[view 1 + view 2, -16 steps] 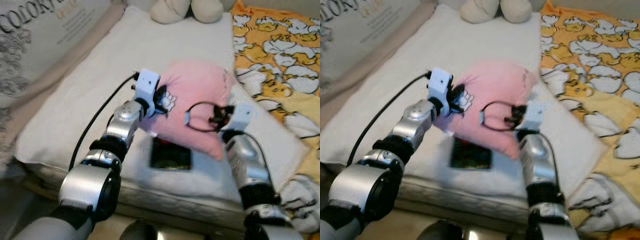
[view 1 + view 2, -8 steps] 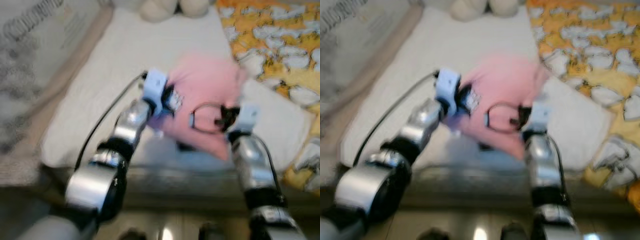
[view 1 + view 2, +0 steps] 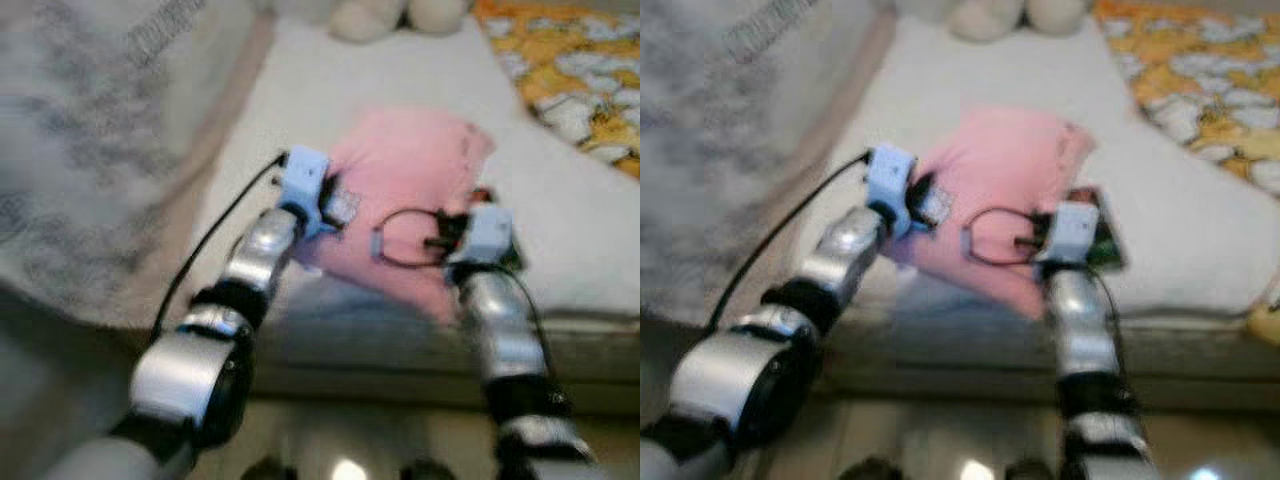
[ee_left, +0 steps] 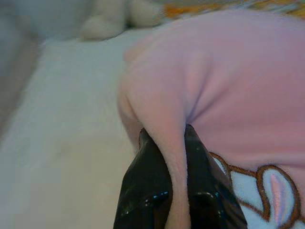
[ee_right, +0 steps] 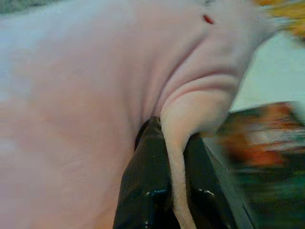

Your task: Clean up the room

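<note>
A pink pillow (image 3: pixel 405 190) with a cartoon print hangs between my two arms above the front edge of a white mattress (image 3: pixel 590 230). My left gripper (image 4: pixel 177 200) is shut on a fold of the pink pillow (image 4: pixel 228 95) at its left side. My right gripper (image 5: pixel 177 191) is shut on a fold of the pink pillow (image 5: pixel 95 95) at its right side. A dark flat book or box (image 3: pixel 1102 235) lies on the mattress just right of my right wrist.
A grey-white printed cushion (image 3: pixel 80 150) fills the left. A cream plush toy (image 3: pixel 395 15) sits at the far end of the mattress. An orange duck-print blanket (image 3: pixel 570 60) covers the right. The floor (image 3: pixel 340 440) shows below the mattress edge.
The view has swung and pulled back: the mattress edge and floor show now. Both grippers still hold the pink pillow. The dark flat thing once under the pillow now shows at its right.
</note>
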You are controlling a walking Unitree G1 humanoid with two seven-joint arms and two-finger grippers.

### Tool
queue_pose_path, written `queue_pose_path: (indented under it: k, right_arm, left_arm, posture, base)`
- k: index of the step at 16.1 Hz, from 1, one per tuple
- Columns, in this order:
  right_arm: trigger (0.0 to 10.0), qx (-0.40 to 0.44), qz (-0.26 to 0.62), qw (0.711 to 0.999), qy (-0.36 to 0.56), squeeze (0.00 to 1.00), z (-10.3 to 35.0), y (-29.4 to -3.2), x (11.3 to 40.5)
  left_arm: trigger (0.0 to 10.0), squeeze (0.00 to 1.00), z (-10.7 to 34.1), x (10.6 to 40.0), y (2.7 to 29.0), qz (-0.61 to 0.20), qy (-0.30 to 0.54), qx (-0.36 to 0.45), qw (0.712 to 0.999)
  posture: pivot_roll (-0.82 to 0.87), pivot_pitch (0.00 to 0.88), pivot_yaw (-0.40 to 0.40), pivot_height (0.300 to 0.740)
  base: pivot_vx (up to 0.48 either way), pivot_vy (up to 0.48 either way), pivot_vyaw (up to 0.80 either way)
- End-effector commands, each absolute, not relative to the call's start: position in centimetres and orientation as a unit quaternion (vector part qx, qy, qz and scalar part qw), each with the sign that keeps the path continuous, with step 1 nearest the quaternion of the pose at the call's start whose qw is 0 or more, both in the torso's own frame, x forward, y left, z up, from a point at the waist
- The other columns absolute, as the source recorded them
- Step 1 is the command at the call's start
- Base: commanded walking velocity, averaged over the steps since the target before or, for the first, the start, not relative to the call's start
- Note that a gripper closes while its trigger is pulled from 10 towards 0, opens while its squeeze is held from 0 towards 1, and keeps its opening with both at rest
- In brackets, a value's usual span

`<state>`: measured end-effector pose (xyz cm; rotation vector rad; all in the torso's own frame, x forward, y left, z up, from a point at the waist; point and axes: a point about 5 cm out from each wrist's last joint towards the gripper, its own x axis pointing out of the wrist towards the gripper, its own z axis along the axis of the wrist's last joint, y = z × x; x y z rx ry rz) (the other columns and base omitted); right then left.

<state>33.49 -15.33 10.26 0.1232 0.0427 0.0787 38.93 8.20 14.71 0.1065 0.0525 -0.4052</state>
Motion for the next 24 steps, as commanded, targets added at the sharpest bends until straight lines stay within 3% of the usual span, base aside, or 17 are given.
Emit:
queue_pose_path:
  k: [1, 20, 22, 24]
  right_arm:
    - [10.0, 0.05, 0.026, 0.998, 0.001, 0.0, 11.3, -16.4, 33.8]
    - [10.0, 0.034, 0.032, 0.998, 0.036, 0.0, 10.2, -16.4, 33.6]
    - [10.0, 0.001, 0.056, 0.997, 0.058, 0.0, 10.1, -16.6, 34.1]
    - [10.0, -0.098, 0.135, 0.976, 0.138, 0.0, 9.1, -16.9, 35.5]
  left_arm:
    - [10.0, 0.0, 16.0, 39.3, 8.3, -0.18, 0.002, 0.03, 0.983]
    - [10.0, 0.0, 15.7, 39.7, 8.3, -0.116, 0.034, 0.037, 0.992]
    - [10.0, 0.0, 15.5, 39.7, 8.3, -0.097, 0.051, 0.021, 0.994]
    - [10.0, 0.0, 14.7, 39.6, 8.4, -0.055, 0.076, 0.021, 0.995]
  posture:
    - [-0.14, 0.0, 0.094, 0.74]
    - [-0.14, 0.0, 0.088, 0.74]
    - [-0.14, 0.0, 0.092, 0.74]
    - [-0.13, 0.0, 0.097, 0.74]
  base:
    - [0.0, 0.0, 0.0]
    - [0.455, 0.0, 0.07]
    - [0.48, 0.0, 0.0]
    - [0.48, 0.0, 0.0]
